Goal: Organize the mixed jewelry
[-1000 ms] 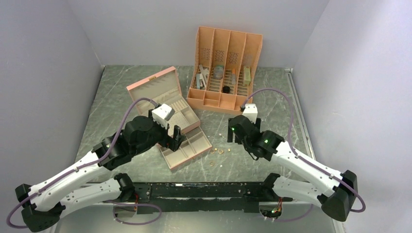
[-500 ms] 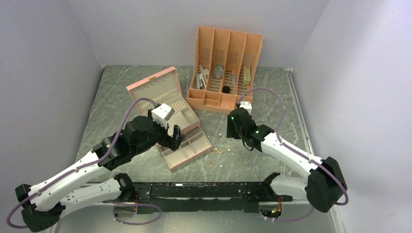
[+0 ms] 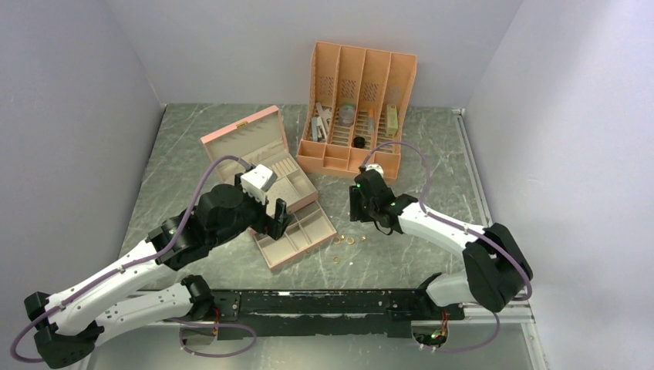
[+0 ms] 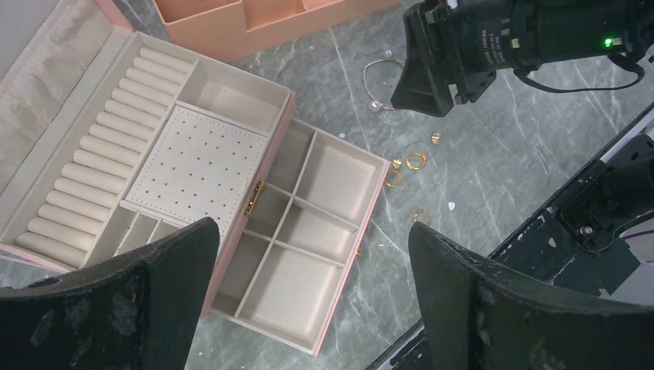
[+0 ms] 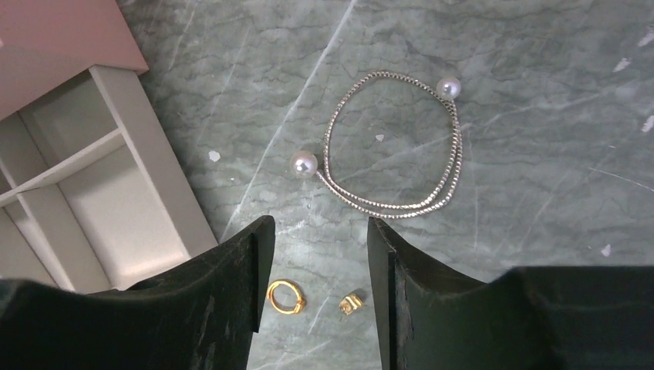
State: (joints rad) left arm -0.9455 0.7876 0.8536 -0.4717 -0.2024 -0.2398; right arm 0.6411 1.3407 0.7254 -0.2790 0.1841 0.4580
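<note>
The mixed jewelry [image 3: 345, 241] is lying loose on the green marbled surface [image 3: 193, 139], just beside the right edge of the pulled-out drawer [image 4: 332, 177] of the pink jewelry box [image 3: 258, 146]. In the top view it is showing only as a few shiny gold specks scattered close together but apart from one another.

The wrist views are giving more detail. A small gold ring [image 5: 284, 296] is lying flat, bright and polished, with a thicker patch on one side. Just beside it a smaller gold piece [image 5: 352, 303] is sitting, lumpy and stud-like, its exact form too small to tell. In the left wrist view several more gold hoops [image 4: 416, 160] are lying near the drawer's corner. Farther from the arms' bases, a thin silver chain [image 5: 432, 193] is lying in a doubled loop, with a round white pearl [image 5: 304, 163] at one end and a second at the other.

The right hand [image 5: 318, 254] is hovering low over the silver chain, its fingers [image 5: 224, 301] standing partly apart and gripping nothing. The left hand [image 4: 312, 231] is hanging above the empty cream-lined drawer with its fingers spread wide, also holding nothing. The orange organizer [image 3: 359, 77] is standing at the far side of the surface, well apart from the gold pieces.
</note>
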